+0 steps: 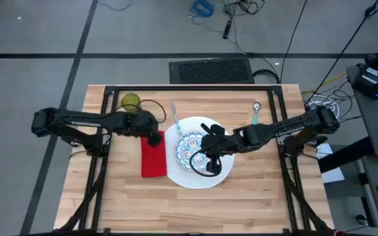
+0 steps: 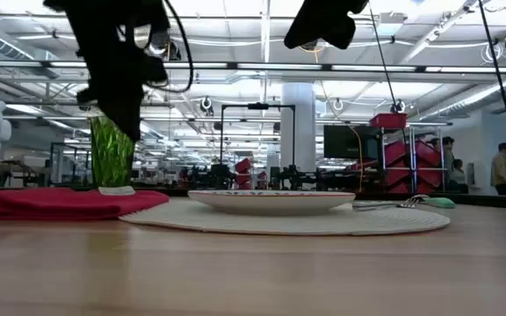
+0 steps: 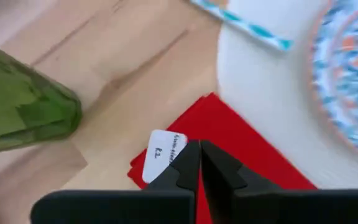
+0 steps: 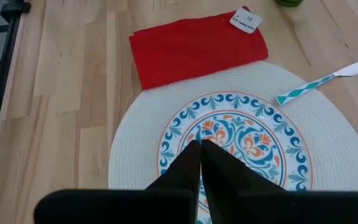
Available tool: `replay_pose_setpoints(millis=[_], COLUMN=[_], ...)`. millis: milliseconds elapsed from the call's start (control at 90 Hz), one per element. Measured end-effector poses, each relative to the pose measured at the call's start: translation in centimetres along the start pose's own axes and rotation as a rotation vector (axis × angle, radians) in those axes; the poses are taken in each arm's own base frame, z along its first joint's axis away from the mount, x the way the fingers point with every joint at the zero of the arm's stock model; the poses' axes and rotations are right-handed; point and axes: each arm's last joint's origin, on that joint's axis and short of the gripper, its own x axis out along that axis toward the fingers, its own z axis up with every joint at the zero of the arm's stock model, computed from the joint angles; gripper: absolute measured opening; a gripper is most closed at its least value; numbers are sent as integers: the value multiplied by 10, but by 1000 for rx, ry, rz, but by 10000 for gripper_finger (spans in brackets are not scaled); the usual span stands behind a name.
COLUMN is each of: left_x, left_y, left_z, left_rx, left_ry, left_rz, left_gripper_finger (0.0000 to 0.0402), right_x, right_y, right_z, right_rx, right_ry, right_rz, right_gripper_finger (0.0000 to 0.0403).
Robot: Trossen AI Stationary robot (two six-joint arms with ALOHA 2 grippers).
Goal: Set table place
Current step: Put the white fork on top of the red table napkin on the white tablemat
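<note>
Overhead | wooden table (image 1: 254,196) | open-plan room behind | both tools pinched together, empty

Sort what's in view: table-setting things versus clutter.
Setting: napkin, big white placemat, patterned plate, green tumbler, striped-handled utensil, spoon.
Clutter: cables at the table's right edge, black mat and wires on the floor.

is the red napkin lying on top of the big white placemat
No, the red napkin lies mostly on the table beside the white placemat, just overlapping its rim.
</note>
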Motion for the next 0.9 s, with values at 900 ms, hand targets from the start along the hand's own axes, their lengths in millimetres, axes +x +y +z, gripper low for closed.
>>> replay_pose_setpoints(millis=[900], left_x=[47], left_y=[-79], left_z=[-123], left_rx=[235], left_ry=[308], left_rz=[-408], left_gripper_finger=[0], right_x=[-1], right_y=[-5], right_z=[-11], right_rx=[-61], right_ry=[123], right_rz=[-11], right_gripper_finger=[0])
